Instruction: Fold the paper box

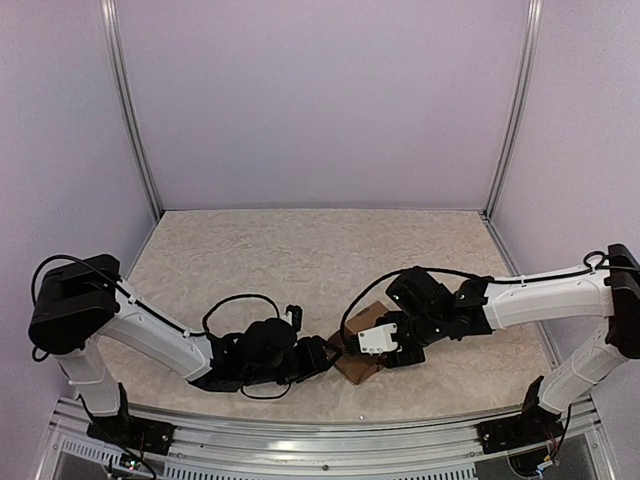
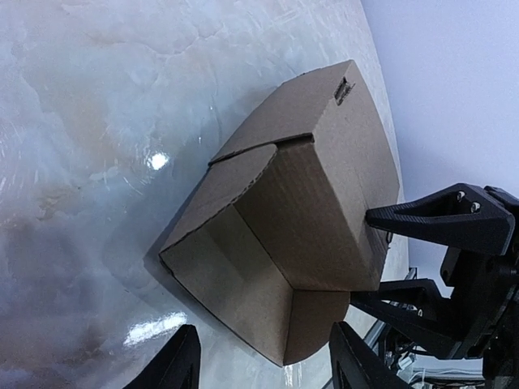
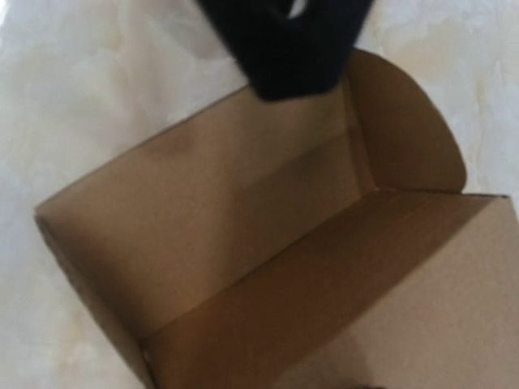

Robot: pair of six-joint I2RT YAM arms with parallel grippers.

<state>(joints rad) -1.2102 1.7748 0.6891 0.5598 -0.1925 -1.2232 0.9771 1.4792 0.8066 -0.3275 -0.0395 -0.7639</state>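
The pale, marbled desk [image 1: 300,250] carries the plain brown cardboard paper box [image 2: 316,203], partly folded with one end open, near its front edge; the left jaws are spread at its near corner, and the right jaws are at its right side, though I cannot tell whether they pinch it.

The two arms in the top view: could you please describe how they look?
Both the left arm and right arm have white links with bulky black joint housings and thin black cables looping alongside. The left gripper and right gripper are angular and black; the right one carries a white block.
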